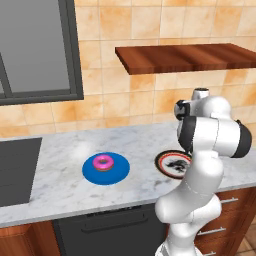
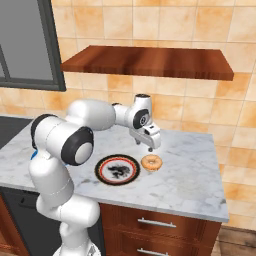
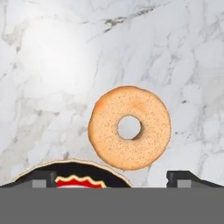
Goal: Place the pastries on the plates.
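The orange-tan glazed donut [image 2: 151, 162] lies on the marble counter just right of the white plate with the dark rim [image 2: 117, 170]. My gripper [image 2: 148, 145] hangs open a little above this donut and holds nothing. In the hand view the donut [image 3: 129, 127] sits between and beyond the two widely spread fingertips [image 3: 41, 178], beside the edge of the white plate [image 3: 72, 168]. The pink-frosted donut [image 1: 104, 162] rests in the middle of the blue plate [image 1: 117, 172] further left. My arm hides part of the white plate [image 1: 170, 164] in the left base view.
A dark cooktop [image 1: 15, 170] is set into the counter at the far left. A wooden shelf [image 2: 150, 62] juts from the tiled wall above the gripper. The counter's front edge [image 2: 165, 205] runs just in front of the plates, over drawers.
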### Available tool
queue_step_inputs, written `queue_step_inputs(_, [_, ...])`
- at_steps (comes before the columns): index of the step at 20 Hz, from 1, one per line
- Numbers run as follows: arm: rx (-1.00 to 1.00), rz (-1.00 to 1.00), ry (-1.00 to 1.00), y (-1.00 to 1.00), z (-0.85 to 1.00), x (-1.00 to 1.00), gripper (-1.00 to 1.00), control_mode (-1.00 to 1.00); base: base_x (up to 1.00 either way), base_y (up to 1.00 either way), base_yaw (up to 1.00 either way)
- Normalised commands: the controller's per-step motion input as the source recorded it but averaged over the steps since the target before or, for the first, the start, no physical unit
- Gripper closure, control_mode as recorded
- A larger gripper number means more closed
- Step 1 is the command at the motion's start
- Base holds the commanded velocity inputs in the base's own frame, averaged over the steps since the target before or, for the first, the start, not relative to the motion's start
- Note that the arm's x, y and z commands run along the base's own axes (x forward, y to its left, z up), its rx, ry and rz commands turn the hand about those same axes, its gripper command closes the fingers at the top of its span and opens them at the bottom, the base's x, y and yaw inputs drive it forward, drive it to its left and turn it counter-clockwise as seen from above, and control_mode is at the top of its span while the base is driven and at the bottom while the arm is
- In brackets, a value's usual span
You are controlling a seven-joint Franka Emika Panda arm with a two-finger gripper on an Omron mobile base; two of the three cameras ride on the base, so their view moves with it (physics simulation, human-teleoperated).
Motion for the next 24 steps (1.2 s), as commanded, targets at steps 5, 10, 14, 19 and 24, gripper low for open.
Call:
queue_step_inputs(5, [0.0, -0.04, 0.0, -0.15, -0.29, 0.2, -1.0, -1.0, 0.0, 0.0, 0.0])
queue_step_inputs(10, [0.0, -0.03, 0.0, 0.0, -0.24, 0.28, -1.0, -1.0, 0.0, 0.0, 0.0])
queue_step_inputs(14, [0.0, -0.04, 0.0, -0.02, -0.2, 0.0, -1.0, -1.0, 0.0, 0.0, 0.0])
queue_step_inputs(19, [0.0, -0.07, 0.03, 0.0, -0.18, -0.01, -1.0, -1.0, 0.0, 0.0, 0.0])
queue_step_inputs(24, [0.0, -0.08, 0.05, 0.0, -0.17, -0.05, -1.0, -1.0, 0.0, 0.0, 0.0])
